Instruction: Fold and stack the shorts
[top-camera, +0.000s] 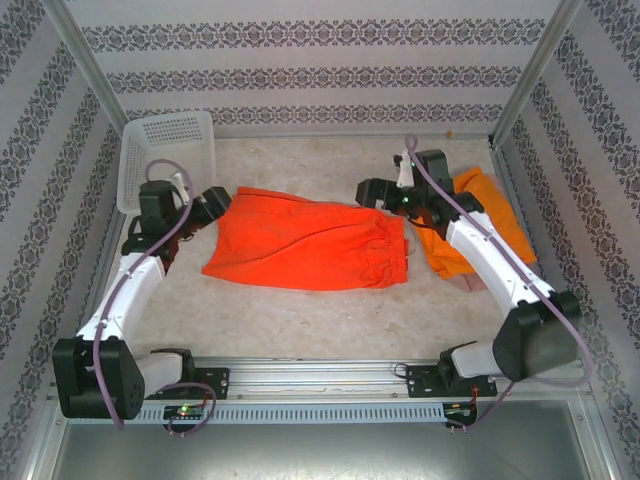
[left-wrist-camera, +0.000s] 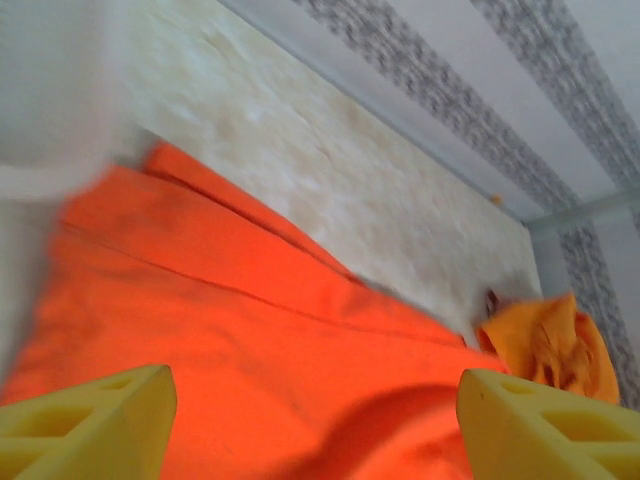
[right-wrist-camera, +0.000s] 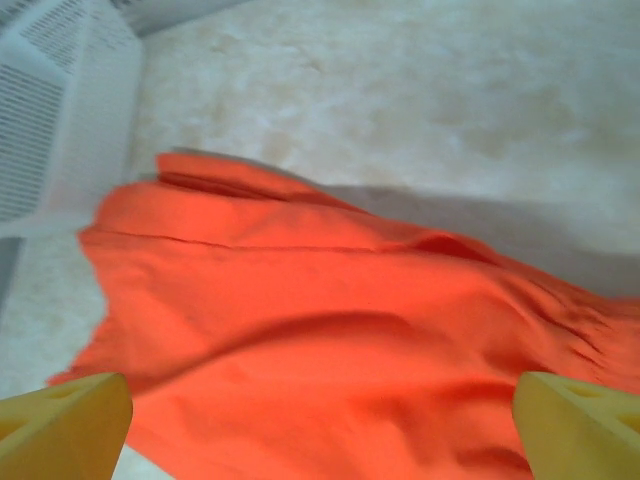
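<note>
Top external: orange shorts (top-camera: 305, 243) spread flat mid table (top-camera: 300, 320), both claws released at its ends.

At the shorts' left edge, just beside the basket (top-camera: 165, 150), is the left gripper (top-camera: 215, 203); left wrist view has its yellow fingers (left-wrist-camera: 90, 425) spread wide, nothing between them, cloth right below. Over the far right corner, by the gathered waistband, is the right gripper (top-camera: 375, 190); right wrist view shows its tips even wider apart, no cloth pinched. No tip touches the fabric. Shorts are wrinkled, waistband to the right, leg ends toward the basket. A pile (top-camera: 470, 225) of lighter orange cloth lies by the right wall, partly under the right arm and just beside the waistband, with a pink edge (top-camera: 468, 284) showing on its near side.
</note>
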